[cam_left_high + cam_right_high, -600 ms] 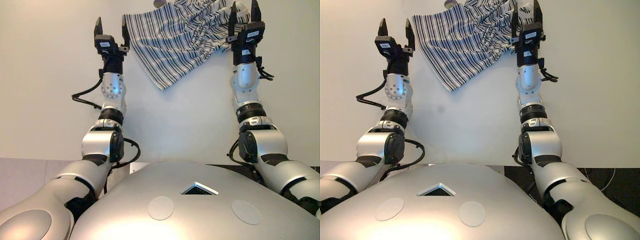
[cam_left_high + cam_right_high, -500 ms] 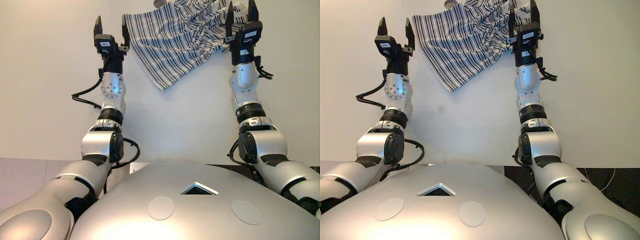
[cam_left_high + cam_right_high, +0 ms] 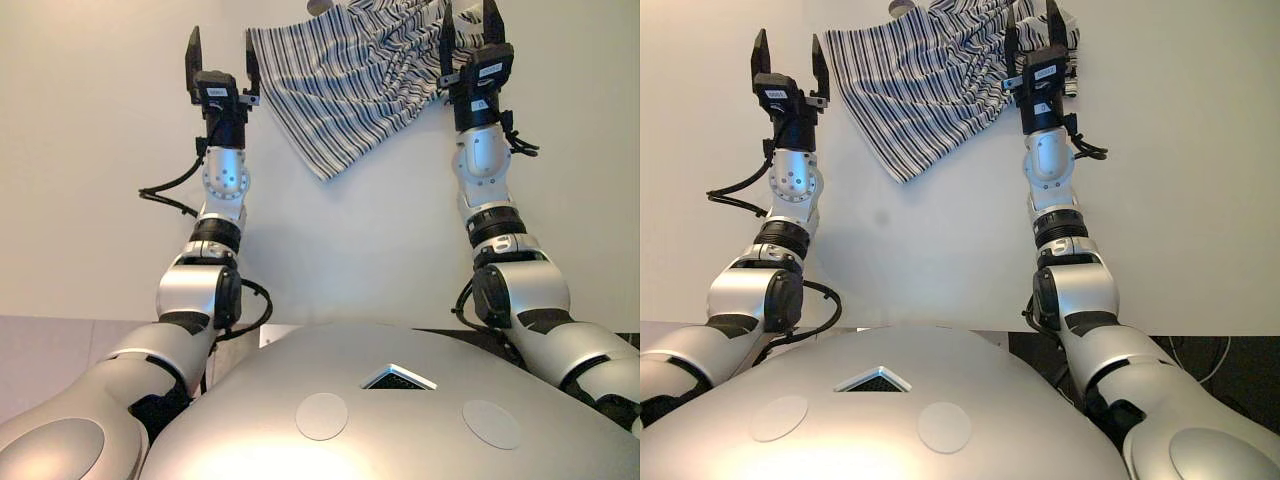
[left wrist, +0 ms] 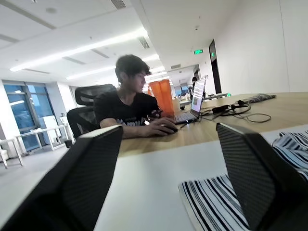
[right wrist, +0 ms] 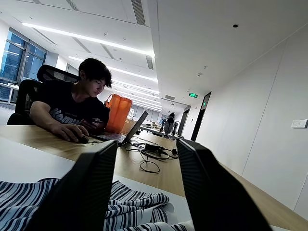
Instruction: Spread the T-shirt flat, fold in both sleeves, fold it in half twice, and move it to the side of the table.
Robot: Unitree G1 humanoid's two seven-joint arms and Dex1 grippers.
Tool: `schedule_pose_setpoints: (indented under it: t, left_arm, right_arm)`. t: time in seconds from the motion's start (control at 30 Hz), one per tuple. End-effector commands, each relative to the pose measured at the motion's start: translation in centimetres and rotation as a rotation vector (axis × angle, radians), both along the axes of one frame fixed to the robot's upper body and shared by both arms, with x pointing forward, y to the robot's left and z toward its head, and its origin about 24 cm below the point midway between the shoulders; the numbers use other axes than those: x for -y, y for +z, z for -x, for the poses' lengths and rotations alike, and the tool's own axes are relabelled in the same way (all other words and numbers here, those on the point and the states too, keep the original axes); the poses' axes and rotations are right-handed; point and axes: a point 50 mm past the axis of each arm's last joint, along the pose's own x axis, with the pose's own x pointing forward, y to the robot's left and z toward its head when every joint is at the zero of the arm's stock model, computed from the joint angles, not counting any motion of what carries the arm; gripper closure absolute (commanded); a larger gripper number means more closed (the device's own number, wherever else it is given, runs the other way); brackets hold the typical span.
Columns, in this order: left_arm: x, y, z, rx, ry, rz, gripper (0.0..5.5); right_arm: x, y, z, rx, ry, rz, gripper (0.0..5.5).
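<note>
- Leaves the striped T-shirt [image 3: 345,80] crumpled at 12 o'clock on the table [image 3: 380,230], one corner pointing toward 6.
- Holds the left gripper [image 3: 221,50] wide open and empty at 11 o'clock, just beside the cloth's edge, barely shifted.
- Carries the right gripper [image 3: 468,22], fingers spread and empty, farther toward 12 than half a second ago, now at the bunched folds.
- Suggests a first grasp is near; spreading not yet begun.

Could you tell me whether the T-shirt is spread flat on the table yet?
Not yet: the T-shirt lies rumpled, one corner flat, its far part bunched in folds.
</note>
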Motion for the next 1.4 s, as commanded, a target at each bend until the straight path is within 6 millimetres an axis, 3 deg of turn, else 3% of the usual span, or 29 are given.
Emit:
schedule_pose_setpoints:
  t: [0.03, 1.13, 1.27, 1.4]
  left_arm:
    - [-0.2, 0.0, 0.1, 0.010, 0.009, -0.023, 1.91]
    - [-0.4, 0.5, 0.0, 0.031, 0.030, 0.014, 1.91]
    - [-2.5, 0.8, -0.7, 0.005, 0.113, 0.106, 1.91]
    - [-3.8, 1.7, -1.0, 0.041, 0.146, 0.108, 1.91]
  right_arm:
    - [-0.3, -0.1, 0.1, -0.003, 0.002, 0.003, 3.19]
    - [-1.3, 0.5, 0.1, 0.002, 0.104, 0.094, 3.19]
    - [-3.9, -0.6, -0.6, -0.102, 0.283, 0.444, 3.19]
    - [-5.7, -0.5, -1.3, -0.133, 0.363, 0.612, 3.19]
